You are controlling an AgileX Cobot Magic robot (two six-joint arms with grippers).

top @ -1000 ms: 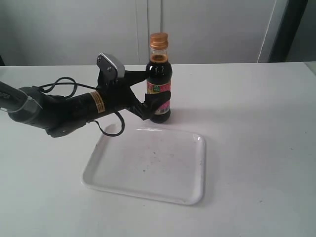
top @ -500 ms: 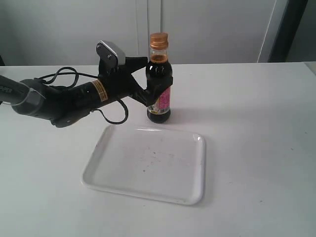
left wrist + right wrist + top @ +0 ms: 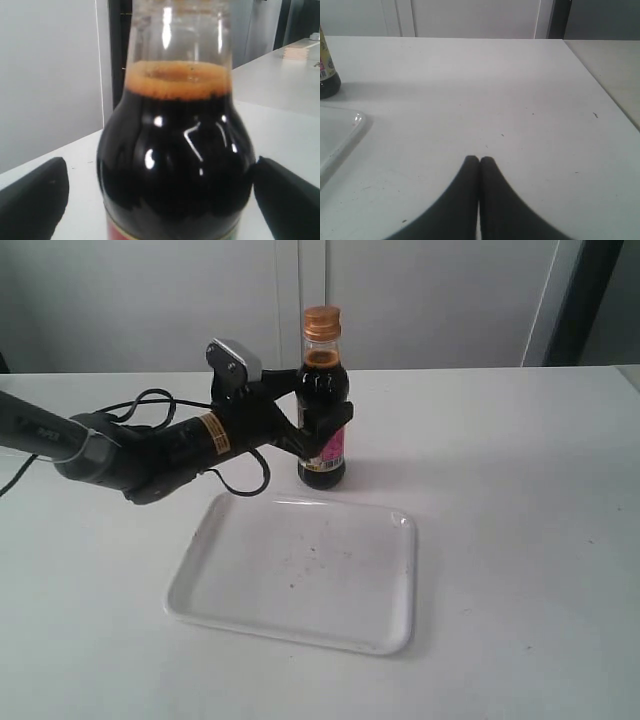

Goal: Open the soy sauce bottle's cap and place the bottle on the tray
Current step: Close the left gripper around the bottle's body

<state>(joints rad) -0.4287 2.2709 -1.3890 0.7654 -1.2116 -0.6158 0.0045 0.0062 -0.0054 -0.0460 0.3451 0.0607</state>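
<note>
Table [image 3: 520,540]: one, white, carrying everything listed here.

Tray [image 3: 300,575]: one, white, shallow, lying flat just in front of the bottle. Its place matches the earlier frames. My right wrist view catches only one rounded corner of it [image 3: 340,132].

My left arm [image 3: 150,450]: one, black, reaching in from the left side of the exterior view. Since a second ago it has shifted a little, staying at about the same height.

Soy sauce bottle [image 3: 323,400]: one, upright on the table behind the tray, not on it. It stands where it stood before. My left wrist view fills with its dark shoulder [image 3: 175,160], the foam line and the clear neck, details the exterior view shows smaller. My right wrist view shows just its base and label edge [image 3: 327,75].

My left gripper [image 3: 318,418]: one, fingers spread to either side of the bottle. The left wrist view shows a gap only at the left pad, the right one meeting the bottle's edge.

My right gripper [image 3: 479,165]: one, fingertips pressed together, holding nothing, above bare table well away from the bottle. The exterior view does not show it.

Cap [image 3: 322,322]: one, orange-gold, down on the neck, seen only in the exterior view.
</note>
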